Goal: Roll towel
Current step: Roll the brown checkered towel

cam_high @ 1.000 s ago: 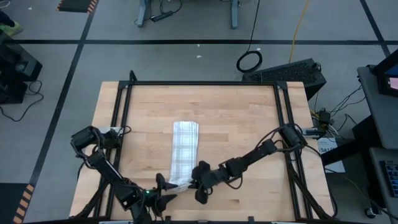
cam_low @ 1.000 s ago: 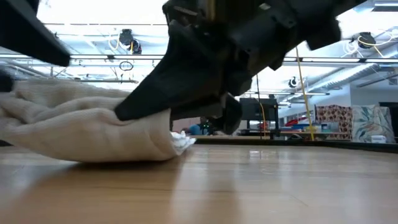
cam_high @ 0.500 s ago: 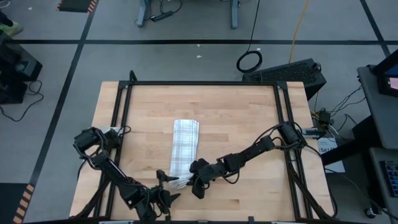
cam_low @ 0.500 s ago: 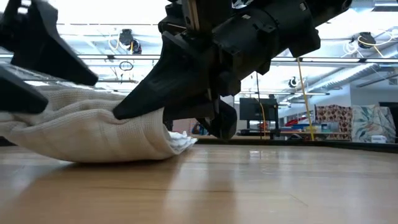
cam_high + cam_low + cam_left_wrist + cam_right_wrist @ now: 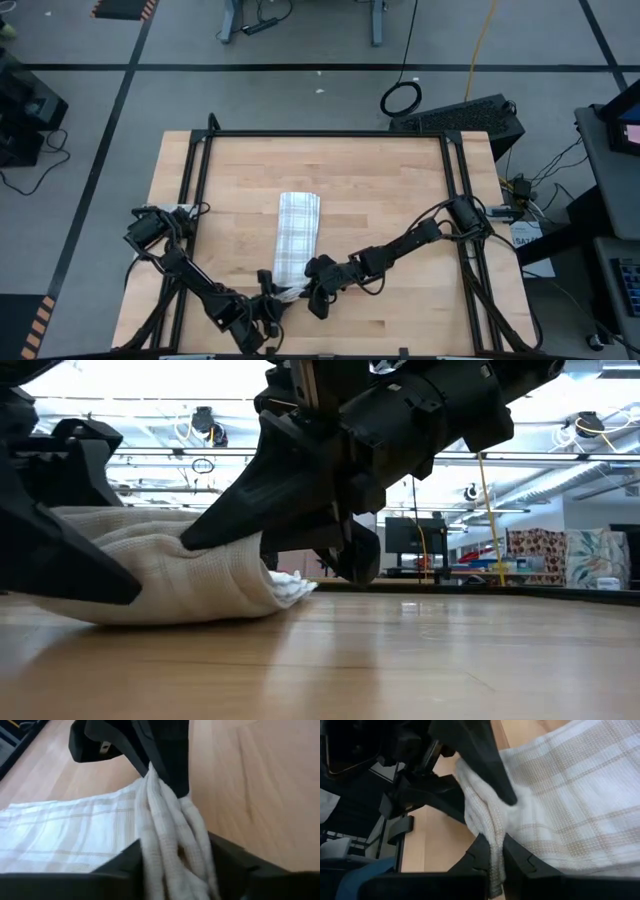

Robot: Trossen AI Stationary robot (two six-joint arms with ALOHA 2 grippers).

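The towel (image 5: 297, 232), white with a faint check, lies on the wooden table as a long folded strip running from far to near. Its near end (image 5: 200, 575) is bunched into thick folds and rests on the tabletop. My right gripper (image 5: 309, 289) comes in from the right and is shut on that end. My left gripper (image 5: 276, 301) comes in from the near left, and its fingers stand around the same bunched end (image 5: 172, 865). In the low view the left finger (image 5: 60, 560) hides the towel's left part. My left gripper has several bunched folds of the towel's near end (image 5: 170, 870) between its two fingers (image 5: 227, 865), and the cloth fills the gap. It comes slanting down from the near left. The folds rest on the table. My right gripper pinches the top of the bunched near end (image 5: 492, 852) between its two fingers, several layers thick. The fingers (image 5: 255, 535) slant down from the table's right. The far part of the cloth (image 5: 570, 785) lies flat and slack on the table.
Black frame rails (image 5: 197, 200) run along the table's left, right and far sides. Bare wood (image 5: 400, 200) lies right of the towel and beyond its far end. A dark box (image 5: 470, 115) and a cable loop (image 5: 400, 98) lie on the floor past the far edge.
My left gripper has moved down and toward the towel's near end, rolling its wrist, and its fingers have closed in around the bunched folds. The towel's flat far part has stayed in place.
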